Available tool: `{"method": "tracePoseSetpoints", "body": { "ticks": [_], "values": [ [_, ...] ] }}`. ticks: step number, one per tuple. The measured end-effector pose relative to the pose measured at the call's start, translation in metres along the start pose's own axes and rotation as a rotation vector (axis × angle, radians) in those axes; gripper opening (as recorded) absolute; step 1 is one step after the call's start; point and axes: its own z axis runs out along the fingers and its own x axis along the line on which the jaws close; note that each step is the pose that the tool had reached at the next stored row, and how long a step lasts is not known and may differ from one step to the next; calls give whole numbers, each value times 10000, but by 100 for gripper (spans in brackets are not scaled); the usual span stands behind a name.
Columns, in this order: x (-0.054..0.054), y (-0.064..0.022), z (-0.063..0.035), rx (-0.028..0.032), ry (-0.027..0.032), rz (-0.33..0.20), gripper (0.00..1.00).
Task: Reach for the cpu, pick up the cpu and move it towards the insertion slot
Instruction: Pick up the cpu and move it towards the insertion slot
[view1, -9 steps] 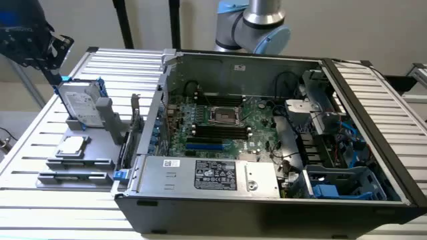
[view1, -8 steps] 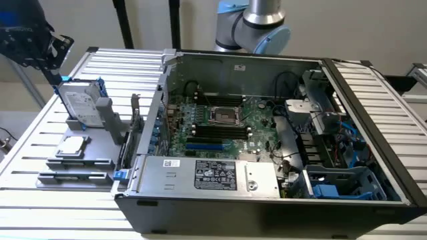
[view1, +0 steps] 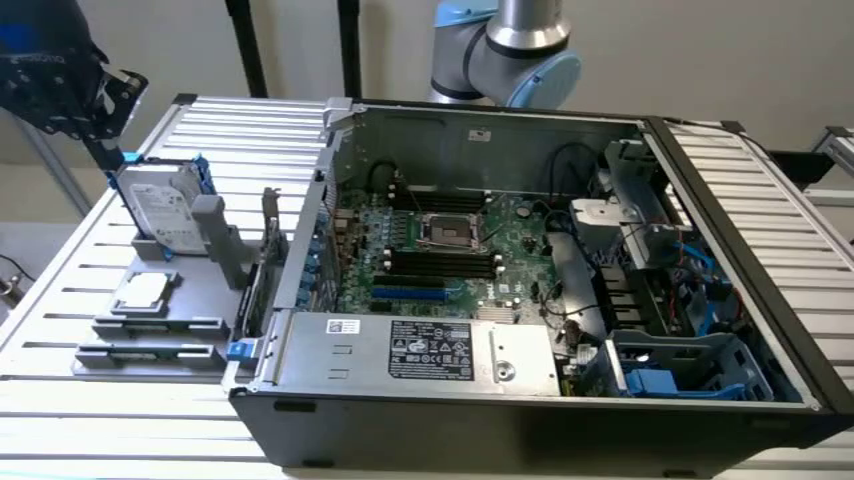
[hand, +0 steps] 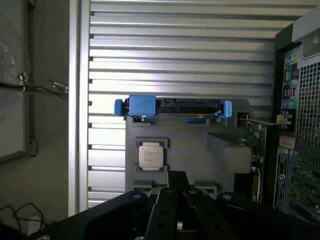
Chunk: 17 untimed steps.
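Observation:
The cpu (view1: 144, 292) lies flat, silvery face up, in a square seat of a grey holder (view1: 174, 330) on the slatted table at the exterior view's left. The wrist view looks straight down on the cpu (hand: 151, 155) from well above. My gripper (view1: 91, 105) hangs high at the far left, above and behind the upright hard drive (view1: 160, 210), apart from the cpu and holding nothing that I can see. The dark body of the gripper (hand: 175, 205) sits near the cpu in the wrist view. The insertion slot (view1: 451, 232), with its shiny frame, sits mid-motherboard inside the open case.
The open computer case (view1: 747, 260) takes up the middle and right of the table. The hard drive with its blue frame (hand: 172, 107) stands just beyond the cpu on the holder. A grey upright block (view1: 214, 235) and a card (view1: 271, 240) stand on the holder, at its side nearest the case. Black memory slots (view1: 434, 262) lie beside the socket.

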Motion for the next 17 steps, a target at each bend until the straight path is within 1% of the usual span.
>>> {"method": "tracePoseSetpoints", "body": {
  "ticks": [6,11,15,17],
  "values": [
    [15,-1,13,1,1,1,11],
    [160,-26,78,0,1,-3,11],
    [247,-36,130,0,1,-16,11],
    [272,-39,148,1,2,-41,11]
  ]
}}
